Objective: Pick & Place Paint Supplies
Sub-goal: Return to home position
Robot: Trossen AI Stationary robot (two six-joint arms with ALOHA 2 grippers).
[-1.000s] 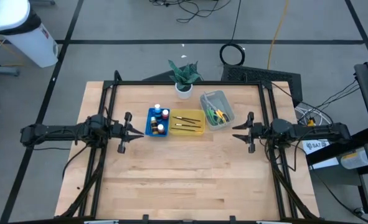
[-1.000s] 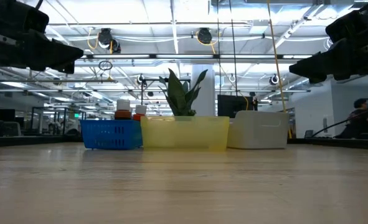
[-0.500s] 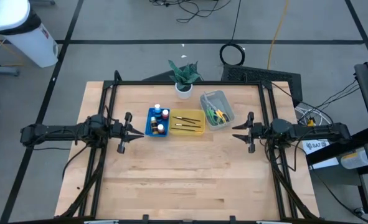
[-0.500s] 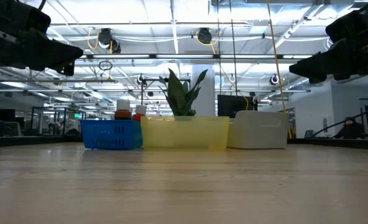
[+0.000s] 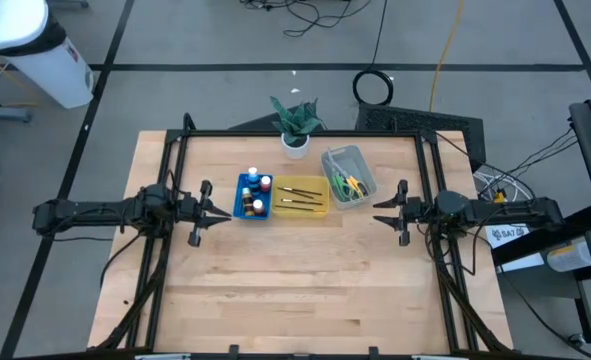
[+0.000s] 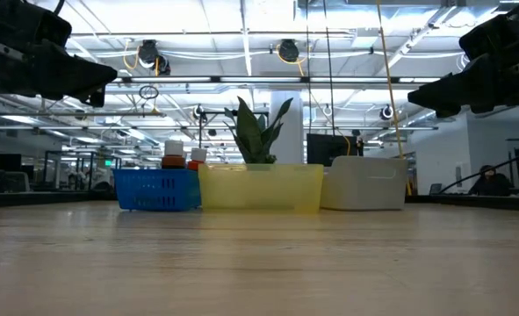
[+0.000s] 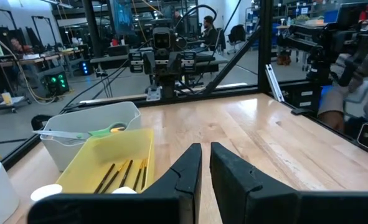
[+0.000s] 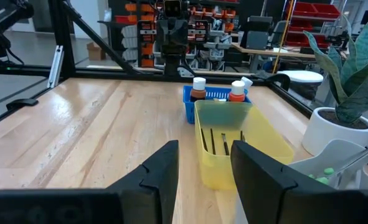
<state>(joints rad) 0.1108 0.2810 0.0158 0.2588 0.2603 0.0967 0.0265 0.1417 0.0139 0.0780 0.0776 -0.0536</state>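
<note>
Your left gripper point(image 5: 223, 211) hovers by the bench's left edge, fingers almost pressed together, empty. Right gripper point(image 5: 378, 212) by the right edge, spread, empty. Between them, nearer the far edge: paint bottles point(image 5: 254, 193) in blue tray point(image 5: 237, 198), brushes point(image 5: 301, 195) in yellow tray point(image 5: 300, 212), scissors point(image 5: 350, 184) in clear tray point(image 5: 341, 152).

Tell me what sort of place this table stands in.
Most likely a robotics lab or workshop in a large open hall. There is an exposed ceiling with hanging lights and ducts, shelving with red bins beyond the table, and loose cables on the grey floor.
</note>
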